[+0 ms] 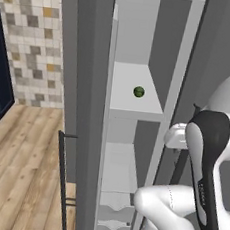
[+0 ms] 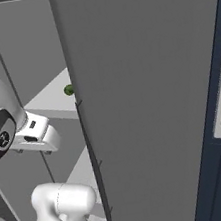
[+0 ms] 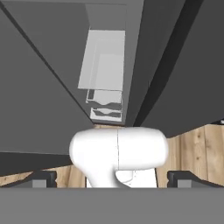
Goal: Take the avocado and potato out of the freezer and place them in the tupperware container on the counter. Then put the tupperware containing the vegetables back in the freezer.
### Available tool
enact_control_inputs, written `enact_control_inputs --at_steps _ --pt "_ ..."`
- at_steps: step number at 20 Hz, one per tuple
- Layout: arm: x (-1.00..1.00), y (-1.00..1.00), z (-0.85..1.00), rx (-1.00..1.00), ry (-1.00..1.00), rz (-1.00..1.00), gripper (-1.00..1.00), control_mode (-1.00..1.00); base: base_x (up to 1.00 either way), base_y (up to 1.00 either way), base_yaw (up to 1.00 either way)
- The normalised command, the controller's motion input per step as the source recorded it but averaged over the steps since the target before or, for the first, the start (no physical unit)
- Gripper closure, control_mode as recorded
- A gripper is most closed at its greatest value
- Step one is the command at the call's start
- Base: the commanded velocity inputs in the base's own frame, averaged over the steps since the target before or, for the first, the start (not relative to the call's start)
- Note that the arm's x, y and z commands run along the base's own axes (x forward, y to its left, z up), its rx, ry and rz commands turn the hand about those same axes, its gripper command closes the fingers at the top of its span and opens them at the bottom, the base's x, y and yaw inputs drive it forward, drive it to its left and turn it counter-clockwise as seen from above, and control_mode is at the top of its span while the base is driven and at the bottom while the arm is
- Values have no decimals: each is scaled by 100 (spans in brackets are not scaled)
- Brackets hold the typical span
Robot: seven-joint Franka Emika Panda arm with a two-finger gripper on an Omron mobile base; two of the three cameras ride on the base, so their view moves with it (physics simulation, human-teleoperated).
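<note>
1. Left base view: the freezer (image 1: 85, 134) is seen open, and the avocado (image 1: 138, 92) is seen alone on a pale shelf (image 1: 124, 95), well above the white drawers (image 1: 114, 212).
2. Right base view: the avocado (image 2: 69, 90) is half hidden behind the door (image 2: 146, 101); the tool (image 2: 31, 136) is held below the shelf, apart from it.
3. Hand view: the tool (image 3: 112, 179) is seen with its jaws spread wide and empty, aimed down past the drawers (image 3: 106, 105).
4. The avocado is judged light, firm, glossy and prone to roll; it is best pinched across its middle.
</note>
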Motion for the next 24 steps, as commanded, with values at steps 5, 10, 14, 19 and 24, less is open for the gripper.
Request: enact_control_inputs --at_steps 5,10,14,19,24 --pt "6 28 29 0 -7 0 -100 -100 7 9 0" --pt "28 27 50 0 -10 0 -100 -100 0 0 0" --pt "72 16 17 0 -1 0 -100 -100 0 0 0" --pt "87 5 0 0 -2 0 -100 -100 0 0 0" --pt "78 2 0 -5 -8 0 -100 -100 0 0 0"
